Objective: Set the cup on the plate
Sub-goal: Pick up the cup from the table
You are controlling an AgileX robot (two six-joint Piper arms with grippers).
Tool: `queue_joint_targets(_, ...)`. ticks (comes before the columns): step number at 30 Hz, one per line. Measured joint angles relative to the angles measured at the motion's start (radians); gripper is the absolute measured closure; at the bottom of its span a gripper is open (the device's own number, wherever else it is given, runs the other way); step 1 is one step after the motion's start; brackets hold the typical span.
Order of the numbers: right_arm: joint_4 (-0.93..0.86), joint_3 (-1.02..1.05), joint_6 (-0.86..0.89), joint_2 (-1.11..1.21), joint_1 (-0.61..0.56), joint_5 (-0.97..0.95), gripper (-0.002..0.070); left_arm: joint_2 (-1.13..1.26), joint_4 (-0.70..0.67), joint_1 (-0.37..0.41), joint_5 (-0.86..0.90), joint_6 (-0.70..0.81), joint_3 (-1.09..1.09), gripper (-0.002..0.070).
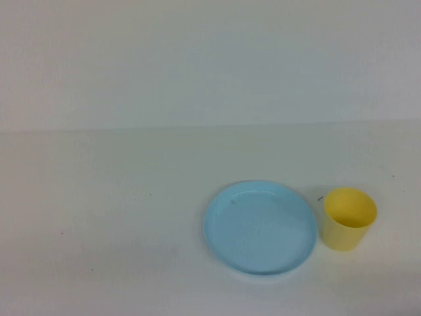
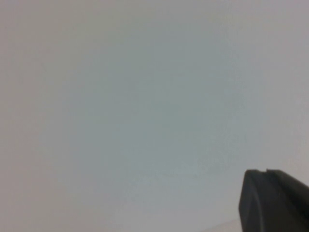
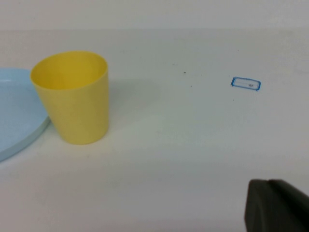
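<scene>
The yellow cup (image 1: 349, 218) stands upright on the white table, just right of the light blue plate (image 1: 260, 227), a small gap between them. Neither arm shows in the high view. The right wrist view has the cup (image 3: 73, 97) beside the plate's rim (image 3: 17, 130), with my right gripper (image 3: 265, 182) well off from the cup, its dark fingers pressed together and empty. In the left wrist view my left gripper (image 2: 265, 171) is shut on nothing, over bare pale surface; cup and plate are out of that view.
A small blue-outlined rectangle mark (image 3: 245, 83) lies on the table beyond the right gripper. The table's far edge meets a pale wall (image 1: 210, 59) behind the plate and cup.
</scene>
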Motion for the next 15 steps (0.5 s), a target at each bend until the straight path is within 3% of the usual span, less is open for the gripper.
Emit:
queue_joint_targets(4,0.0,0.0,0.0,0.0,0.0,0.0,0.0676,0.0,0.007,0.0,-0.02,-0.066,0.006,0.0675)
queue_joint_targets(5,0.0,0.0,0.0,0.0,0.0,0.0,0.0676,0.0,0.057,0.0,-0.02,-0.143,0.014,0.0675)
queue_joint_targets(10,0.0,0.0,0.0,0.0,0.0,0.0,0.0676,0.0,0.568,0.0,-0.03,-0.745,0.112,0.0675)
queue_joint_targets(12,0.0,0.0,0.0,0.0,0.0,0.0,0.0676,0.0,0.619,0.0,-0.02,-0.846,0.116,0.0675)
queue_joint_targets(15,0.0,0.0,0.0,0.0,0.0,0.0,0.0676,0.0,0.67,0.0,0.091,-0.863,0.112,0.0675)
